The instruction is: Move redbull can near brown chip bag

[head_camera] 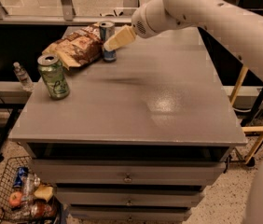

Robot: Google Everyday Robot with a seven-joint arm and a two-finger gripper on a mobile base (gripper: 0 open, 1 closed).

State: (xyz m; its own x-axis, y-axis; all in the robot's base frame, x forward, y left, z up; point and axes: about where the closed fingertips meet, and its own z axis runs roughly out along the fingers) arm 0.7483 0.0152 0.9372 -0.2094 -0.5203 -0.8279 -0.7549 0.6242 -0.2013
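The redbull can (107,37) stands upright at the back left of the grey table (169,101), slim, blue and silver with a silver top. It is right beside the brown chip bag (78,48), which lies crinkled to its left, touching or nearly touching it. My gripper (117,38), tan-coloured at the end of the white arm (192,8), reaches in from the right and crosses in front of the can's middle. Whether it touches the can cannot be told.
A wider green can (53,76) stands near the table's left edge, in front of the bag. Drawers (127,176) run under the tabletop. A wire basket (22,195) with items sits on the floor at lower left. A plastic bottle (23,76) stands left of the table.
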